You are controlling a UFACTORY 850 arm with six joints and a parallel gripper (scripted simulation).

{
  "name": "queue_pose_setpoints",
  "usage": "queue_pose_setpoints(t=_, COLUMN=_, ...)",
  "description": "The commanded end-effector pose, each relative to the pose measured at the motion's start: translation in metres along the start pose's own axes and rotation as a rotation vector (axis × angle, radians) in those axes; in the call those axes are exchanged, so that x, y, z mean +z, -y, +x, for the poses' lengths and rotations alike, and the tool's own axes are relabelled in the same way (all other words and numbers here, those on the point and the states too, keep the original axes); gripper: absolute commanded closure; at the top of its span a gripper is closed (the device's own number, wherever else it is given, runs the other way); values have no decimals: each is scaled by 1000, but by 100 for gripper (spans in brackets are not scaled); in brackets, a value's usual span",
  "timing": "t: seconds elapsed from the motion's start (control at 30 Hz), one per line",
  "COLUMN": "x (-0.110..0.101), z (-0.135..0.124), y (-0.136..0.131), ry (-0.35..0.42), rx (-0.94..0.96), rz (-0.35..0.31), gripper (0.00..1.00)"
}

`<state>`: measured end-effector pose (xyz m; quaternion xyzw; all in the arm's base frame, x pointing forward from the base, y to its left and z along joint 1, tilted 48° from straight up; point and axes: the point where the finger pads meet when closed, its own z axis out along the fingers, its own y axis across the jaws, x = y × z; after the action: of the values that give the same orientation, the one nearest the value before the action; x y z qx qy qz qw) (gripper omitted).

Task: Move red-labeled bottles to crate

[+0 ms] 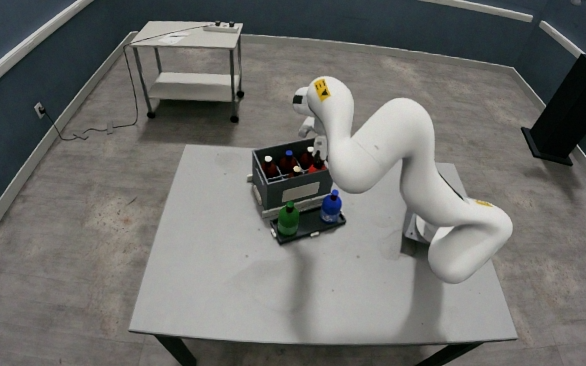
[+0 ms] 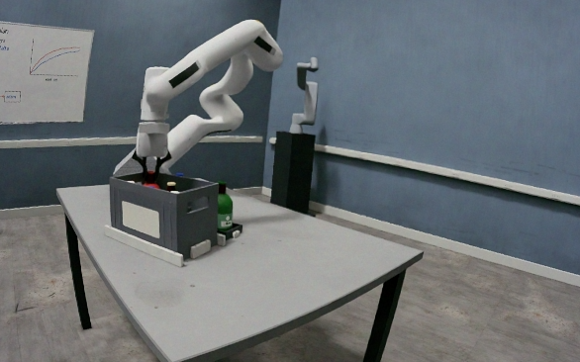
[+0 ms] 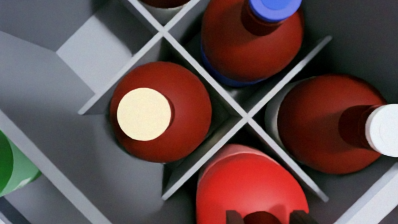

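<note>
The gripper [image 2: 150, 170] hangs straight down over the crate [image 2: 186, 218] and grips the neck of the bright red bottle [image 3: 247, 186], its two dark fingers pressed to either side of the neck. This bottle stands upright, lowered into a slot of the crate at the end nearest the arm's base, with its shoulder just above the dividers [image 3: 220, 102].

The crate sits near the middle of the table [image 1: 228, 280], towards the far edge as the top view shows it, on a pale strip [image 2: 142, 245] along its foot. Other bottles stand in neighbouring slots: a dark red one with a cream cap [image 3: 144, 114], one with a blue cap [image 3: 272, 7] and one with a white cap [image 3: 384, 130]. The slot beside the cream-capped bottle, at the crate's corner [image 3: 97, 47], holds nothing.

The black tray [image 1: 313, 226] lies just beside the crate's long side, on the side towards the table's near edge in the top view. A green bottle [image 1: 288, 219] stands at one end of it and a blue bottle [image 1: 331, 206] at the other, both upright, with bare tray between them. Crate and tray both sit flat on the table.
</note>
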<state>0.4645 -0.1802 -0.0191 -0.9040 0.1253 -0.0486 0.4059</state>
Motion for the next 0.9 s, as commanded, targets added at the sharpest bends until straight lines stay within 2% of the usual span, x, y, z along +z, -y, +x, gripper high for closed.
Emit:
queue_pose_setpoints(t=0.0, x=0, z=1, y=0, ry=-2, rx=-1, rz=-1, gripper=100)
queue_pose_setpoints(t=0.87, x=10, z=1, y=0, ry=-2, rx=-1, rz=-1, gripper=100)
